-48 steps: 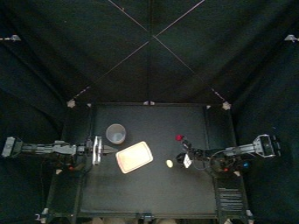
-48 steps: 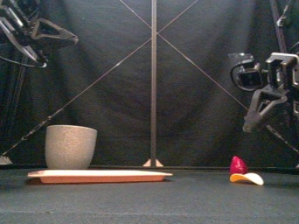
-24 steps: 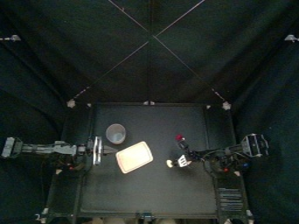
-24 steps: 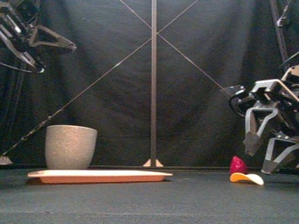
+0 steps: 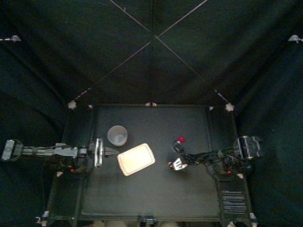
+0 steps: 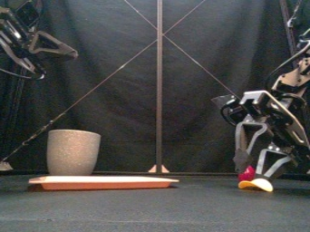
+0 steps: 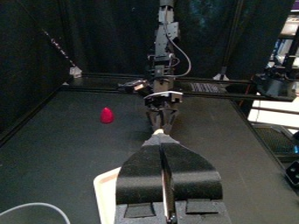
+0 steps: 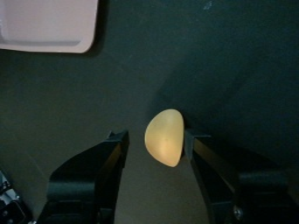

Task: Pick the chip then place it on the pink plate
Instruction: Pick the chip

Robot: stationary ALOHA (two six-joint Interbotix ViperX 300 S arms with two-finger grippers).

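Yellow chip (image 8: 165, 138), just off the pink plate's (image 5: 136, 158) right-arm side, lies lengthwise between the right gripper's (image 8: 156, 136) spread jaws, neither touching it, the left gripper (image 7: 160, 136) idle, pressed together, beyond the plate.

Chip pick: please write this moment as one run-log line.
phase: pre-grasp | right gripper: open, jaws either side of chip | left gripper: shut, raised at left | pink plate: no chip yet

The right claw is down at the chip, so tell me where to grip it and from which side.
Probably best: grip the chip across its narrow middle, coming from straight above. It lies flat, a pale oval, and the right claw has its open jaws on either long side, so closing should meet the short width.
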